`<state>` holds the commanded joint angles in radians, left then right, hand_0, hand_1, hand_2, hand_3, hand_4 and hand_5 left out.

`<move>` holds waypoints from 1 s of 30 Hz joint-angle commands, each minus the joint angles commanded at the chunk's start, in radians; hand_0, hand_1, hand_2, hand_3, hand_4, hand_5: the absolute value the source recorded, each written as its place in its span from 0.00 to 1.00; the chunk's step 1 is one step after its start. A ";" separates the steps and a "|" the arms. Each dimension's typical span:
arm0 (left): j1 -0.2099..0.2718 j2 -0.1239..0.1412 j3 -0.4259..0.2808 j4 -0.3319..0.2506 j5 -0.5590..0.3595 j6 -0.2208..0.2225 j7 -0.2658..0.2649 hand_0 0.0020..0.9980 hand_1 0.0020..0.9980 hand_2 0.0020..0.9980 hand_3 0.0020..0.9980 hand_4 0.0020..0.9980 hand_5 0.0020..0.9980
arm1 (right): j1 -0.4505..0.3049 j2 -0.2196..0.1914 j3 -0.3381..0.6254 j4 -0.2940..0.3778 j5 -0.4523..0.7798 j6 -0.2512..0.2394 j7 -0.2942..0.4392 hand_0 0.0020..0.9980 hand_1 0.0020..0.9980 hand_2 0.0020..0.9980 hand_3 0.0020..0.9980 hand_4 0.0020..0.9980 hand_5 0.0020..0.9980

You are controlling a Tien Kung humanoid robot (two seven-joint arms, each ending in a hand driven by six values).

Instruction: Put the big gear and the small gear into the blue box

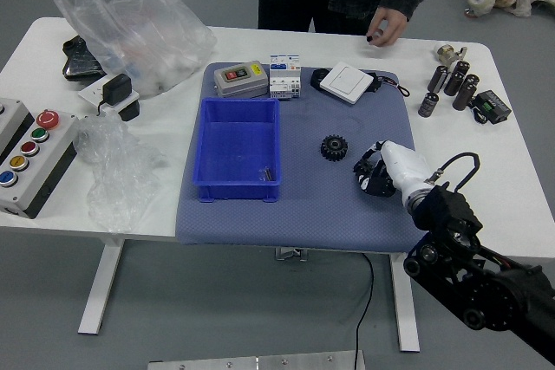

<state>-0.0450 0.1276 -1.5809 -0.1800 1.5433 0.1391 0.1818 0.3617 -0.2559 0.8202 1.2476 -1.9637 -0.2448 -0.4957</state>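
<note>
Right hand [392, 171]: its fingers are curled shut, and the small gear [365, 167] is gripped by them.
Small gear: it is mostly hidden by the dark fingers, over the right part of the blue mat [286, 224].
Big gear [334, 147]: it is set flat on the mat, between the blue box and the right hand.
Blue box [236, 190]: it is placed on the left part of the mat; a little metal thing [267, 174] is held in its near right corner.
Person's hand [387, 26]: it is held out by the table's far edge, with the fingers bent.
</note>
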 joint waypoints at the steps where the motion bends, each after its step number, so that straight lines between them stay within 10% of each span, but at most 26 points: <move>1: 0.000 0.000 -0.001 0.000 0.001 0.000 0.000 0.62 0.52 0.52 0.66 0.70 0.27 | 0.000 0.000 0.000 0.000 -0.001 0.000 0.000 0.25 0.42 0.34 0.42 0.56 0.12; 18: 0.001 -0.001 0.001 0.000 -0.002 0.000 -0.002 0.62 0.52 0.52 0.66 0.70 0.27 | 0.026 -0.008 0.007 0.013 -0.016 -0.026 0.011 0.24 0.41 0.33 0.42 0.55 0.13; 30: 0.009 -0.003 0.010 0.000 -0.004 0.000 0.003 0.62 0.52 0.52 0.66 0.70 0.27 | 0.247 0.024 -0.141 0.061 -0.013 -0.054 0.059 0.24 0.42 0.34 0.42 0.50 0.08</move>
<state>-0.0365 0.1246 -1.5707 -0.1800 1.5396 0.1395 0.1846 0.6083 -0.2323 0.6796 1.3091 -1.9770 -0.2988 -0.4372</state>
